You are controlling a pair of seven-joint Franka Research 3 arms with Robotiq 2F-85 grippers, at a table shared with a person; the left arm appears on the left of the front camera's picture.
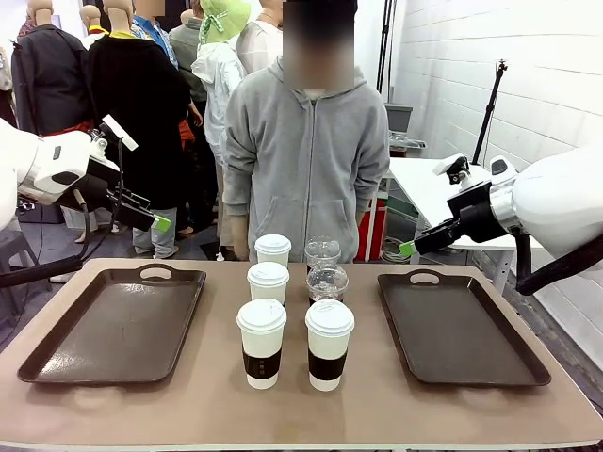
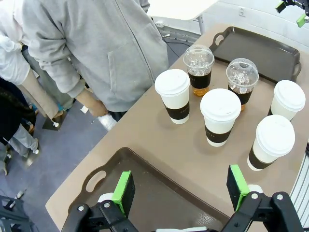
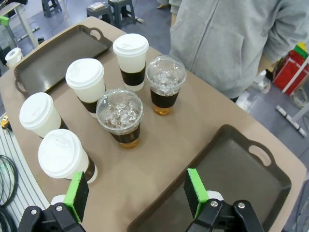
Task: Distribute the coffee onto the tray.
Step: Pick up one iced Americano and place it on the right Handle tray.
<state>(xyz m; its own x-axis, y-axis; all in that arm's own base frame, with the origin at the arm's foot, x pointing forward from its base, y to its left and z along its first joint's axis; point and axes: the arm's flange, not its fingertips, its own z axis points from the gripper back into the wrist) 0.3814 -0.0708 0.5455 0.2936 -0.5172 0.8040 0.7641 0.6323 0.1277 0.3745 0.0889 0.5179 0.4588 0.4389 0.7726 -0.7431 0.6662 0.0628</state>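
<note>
The coffee stands in the middle of the table between two trays: several white lidded cups with dark sleeves [image 1: 261, 344] [image 1: 329, 344] [image 1: 268, 282] and two clear dome-lidded iced cups [image 1: 327, 282] [image 1: 322, 252] behind. My left gripper [image 1: 162, 223] hovers open above the left tray [image 1: 113, 325]; from its wrist, its green pads [image 2: 124, 192] stand wide apart over that tray's handle end [image 2: 96, 181], the cups [image 2: 220, 116] beyond. My right gripper [image 1: 407, 249] hangs open above the right tray [image 1: 462, 330], with nothing between its pads [image 3: 195, 192].
A person in a grey hoodie [image 1: 306, 160] stands at the far edge, arms down, just behind the cups. Both brown trays are bare. A white side table [image 1: 424, 184] stands at the back right.
</note>
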